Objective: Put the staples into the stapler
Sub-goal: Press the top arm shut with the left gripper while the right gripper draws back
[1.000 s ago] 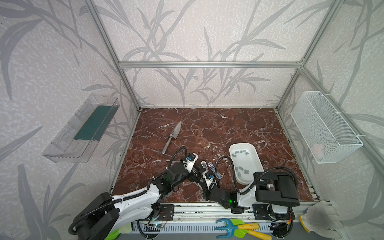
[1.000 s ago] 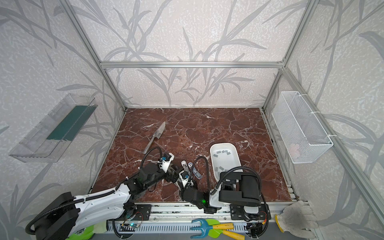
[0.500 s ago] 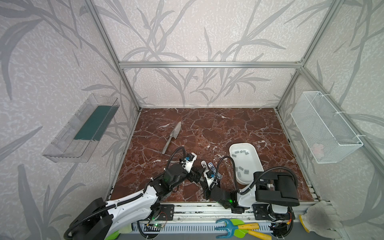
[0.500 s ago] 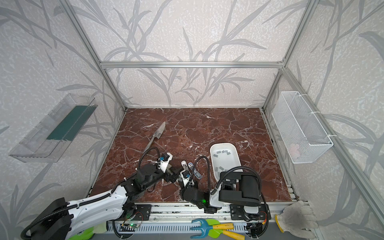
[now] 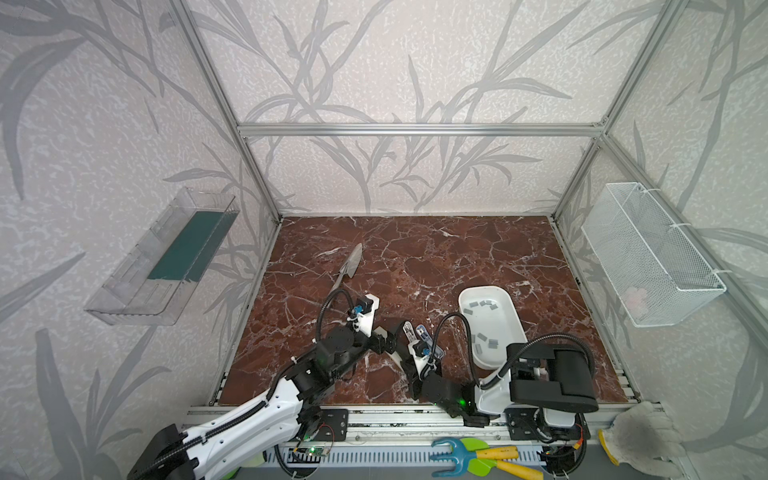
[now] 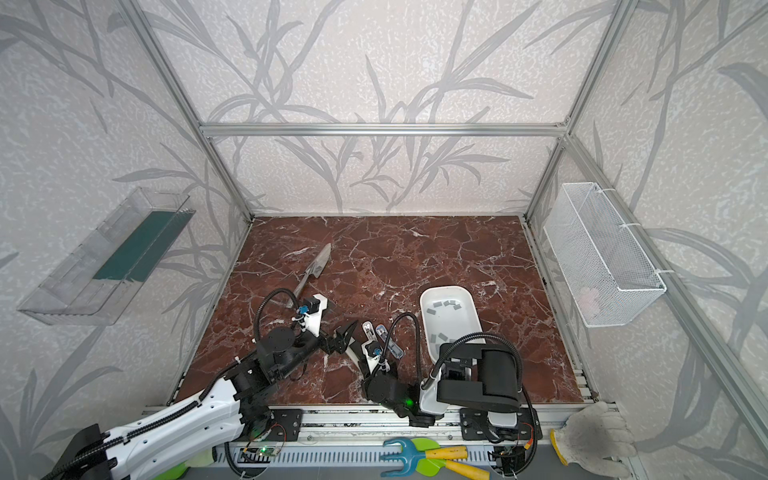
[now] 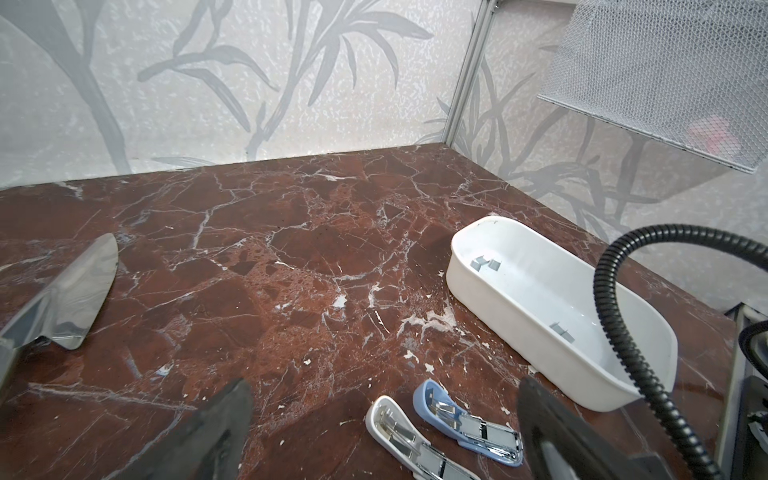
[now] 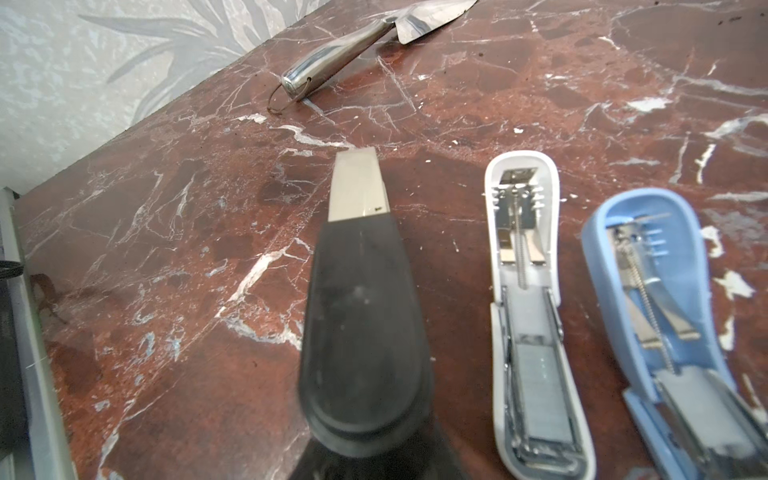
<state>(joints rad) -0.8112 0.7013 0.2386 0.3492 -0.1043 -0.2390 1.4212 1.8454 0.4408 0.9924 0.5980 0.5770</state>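
The right jaws were nearly closed on a flat metallic strip (image 8: pixel 359 187) that stuck out past their tip, just left of the white stapler (image 8: pixel 528 291). Whether the strip touched the counter (image 5: pixel 436 249) could not be told. The white stapler and the blue stapler (image 8: pixel 648 299) lay side by side with a narrow gap between them, close to the counter's near edge. Both were hinged open, each with a grey block (image 8: pixel 540 374) in its channel. The left jaws stood wide open and empty, just left of the staplers. Loose staples (image 5: pixel 484 304) lay in the white tray (image 5: pixel 496 324) to the right, in a far cluster and a near one. A trowel (image 5: pixel 351 266) lay far left.
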